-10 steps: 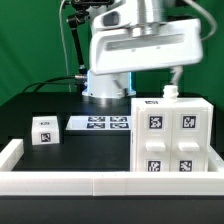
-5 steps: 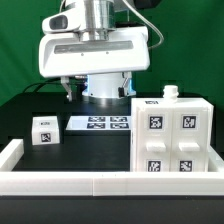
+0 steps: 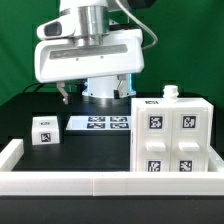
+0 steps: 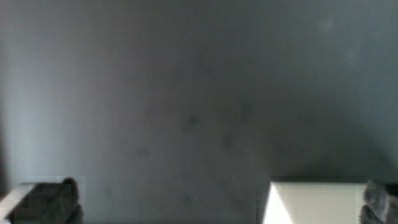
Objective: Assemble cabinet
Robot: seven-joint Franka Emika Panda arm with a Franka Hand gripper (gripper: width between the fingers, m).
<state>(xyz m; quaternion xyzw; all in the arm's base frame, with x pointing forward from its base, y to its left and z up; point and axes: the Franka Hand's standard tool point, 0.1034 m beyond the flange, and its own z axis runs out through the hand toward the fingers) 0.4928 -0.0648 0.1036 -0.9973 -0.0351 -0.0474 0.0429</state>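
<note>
The cabinet body [image 3: 175, 140], a large white box with several square tags on its front, stands at the exterior view's right with a small white piece [image 3: 170, 93] on top. A small white tagged block [image 3: 42, 130] lies at the left. My gripper [image 3: 95, 92] hangs high above the table, left of the cabinet body, its broad white hand [image 3: 88, 55] filling the upper middle. The dark fingers [image 3: 64, 92] are spread wide with nothing between them. In the wrist view the gripper [image 4: 214, 205] is open over dark table, with a white surface [image 4: 320, 205] near one fingertip; which piece it is I cannot tell.
The marker board [image 3: 100, 124] lies flat to the right of the block, in front of the robot base [image 3: 105, 90]. A long low white border wall [image 3: 100, 182] runs along the front and up the left side [image 3: 10, 155].
The hand has swung from above the cabinet body towards the exterior view's left and come slightly lower. The cabinet body and the block have not moved.
</note>
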